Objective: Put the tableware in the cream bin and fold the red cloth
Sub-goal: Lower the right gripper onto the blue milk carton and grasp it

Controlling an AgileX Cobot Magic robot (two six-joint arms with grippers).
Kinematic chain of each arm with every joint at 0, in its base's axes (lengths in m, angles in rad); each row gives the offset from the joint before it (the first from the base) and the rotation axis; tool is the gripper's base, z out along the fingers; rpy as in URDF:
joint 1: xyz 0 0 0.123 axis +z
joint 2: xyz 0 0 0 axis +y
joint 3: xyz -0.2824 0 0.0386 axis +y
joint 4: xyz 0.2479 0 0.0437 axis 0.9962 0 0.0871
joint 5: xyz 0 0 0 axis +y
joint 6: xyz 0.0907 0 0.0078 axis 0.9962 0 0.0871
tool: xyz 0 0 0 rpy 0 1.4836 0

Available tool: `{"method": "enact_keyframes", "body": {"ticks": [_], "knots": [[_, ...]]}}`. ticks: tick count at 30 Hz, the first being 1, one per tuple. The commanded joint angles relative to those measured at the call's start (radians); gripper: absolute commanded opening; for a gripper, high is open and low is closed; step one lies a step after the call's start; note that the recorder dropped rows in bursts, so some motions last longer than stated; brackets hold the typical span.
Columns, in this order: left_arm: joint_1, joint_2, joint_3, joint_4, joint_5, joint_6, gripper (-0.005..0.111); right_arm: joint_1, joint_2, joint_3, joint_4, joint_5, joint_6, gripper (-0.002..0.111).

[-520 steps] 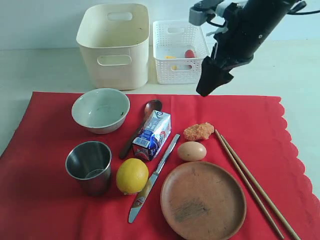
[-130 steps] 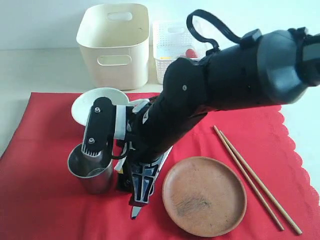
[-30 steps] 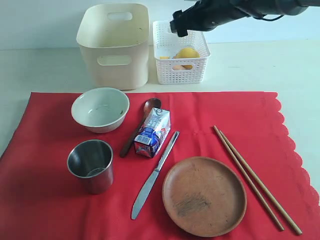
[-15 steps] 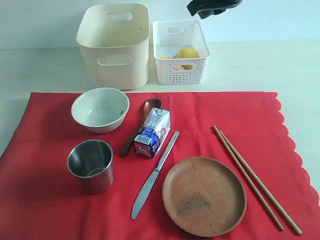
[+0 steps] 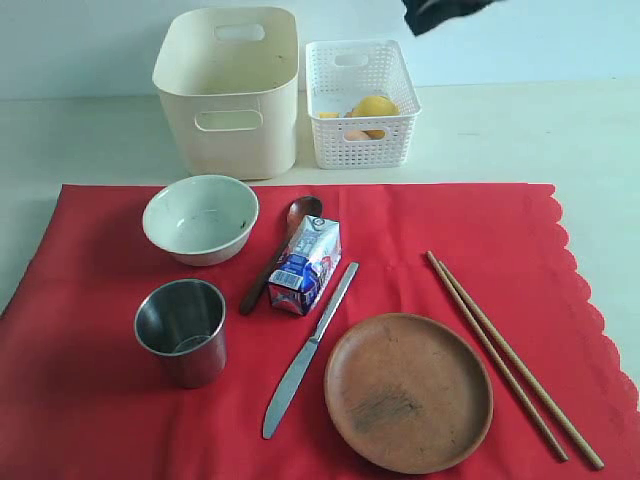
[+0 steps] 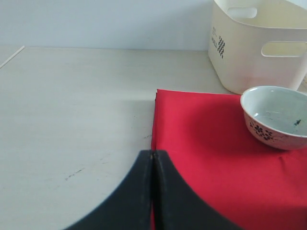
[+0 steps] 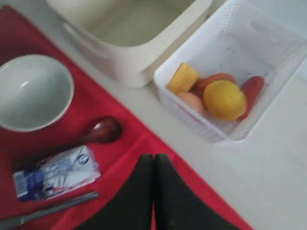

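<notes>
Red cloth [image 5: 480, 230] covers the near tabletop [image 5: 500, 130] and carries eight loose items: one bowl [image 5: 200, 218], one steel cup [image 5: 181, 330], one wooden spoon [image 5: 282, 250], one table knife [image 5: 310, 350], one brown plate [image 5: 408, 390], two chopsticks [image 5: 510, 360] lying side by side, and one milk carton [image 5: 305, 265] between spoon and knife. Beyond the cloth stand two containers, the cream bin [image 5: 228, 90] and just beside it the white basket [image 5: 360, 105], which holds one lemon [image 5: 373, 107] among other food pieces. My right gripper [image 7: 154, 157] hangs high above the basket, jaws pressed together, holding nothing. My left gripper [image 6: 152, 154] hovers above the table, well away from the bowl, jaws also together and empty. Bare tabletop lies open past the cloth's left edge, past its scalloped right edge, and in a strip between cloth and bins.
</notes>
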Motion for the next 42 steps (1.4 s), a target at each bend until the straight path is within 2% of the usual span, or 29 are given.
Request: {"method": "enact_keyframes", "body": {"ticks": [1,7,17,21,27,30,42], "knots": [[0.002,-0.007,0.003,0.002,-0.013,0.001,0.0,-0.003,-0.039,0.158,0.122,0.029,-0.193,0.0],[0.002,-0.007,0.003,0.002,-0.013,0.001,0.0,0.052,-0.048,0.298,0.155,0.057,-0.394,0.0],[0.002,-0.007,0.003,0.002,-0.013,0.001,0.0,0.227,-0.001,0.315,0.152,-0.058,-0.604,0.002],[0.002,-0.007,0.003,0.002,-0.013,0.001,0.0,0.274,0.057,0.315,0.13,-0.115,-0.717,0.019],[0.002,-0.007,0.003,0.002,-0.013,0.001,0.0,0.318,0.119,0.315,0.062,-0.262,-0.766,0.062],[0.002,-0.007,0.003,0.002,-0.013,0.001,0.0,0.318,0.147,0.315,0.04,-0.301,-0.81,0.076],[0.002,-0.007,0.003,0.002,-0.013,0.001,0.0,0.318,0.236,0.315,-0.018,-0.325,-1.005,0.079]]}}
